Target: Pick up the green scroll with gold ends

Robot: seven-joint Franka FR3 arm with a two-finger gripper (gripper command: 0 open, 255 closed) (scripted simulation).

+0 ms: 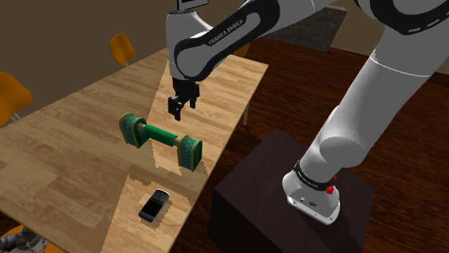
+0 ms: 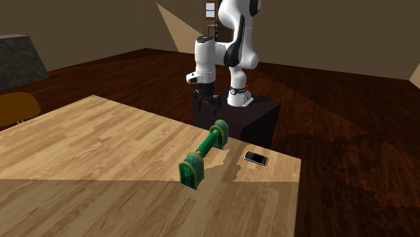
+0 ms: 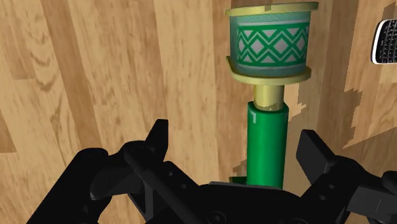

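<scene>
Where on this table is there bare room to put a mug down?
The wide stretch of table on the shoulder view's left of the scroll, toward the orange chair, is bare. It is crowded toward the stand: scroll, gripper over it, phone.

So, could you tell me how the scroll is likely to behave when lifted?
The scroll looks rigid, so it probably won't sag. Its shaft is glossy and round, so it may slip or twist in a grip. The bulky ends could tip it if gripped off-centre.
</scene>
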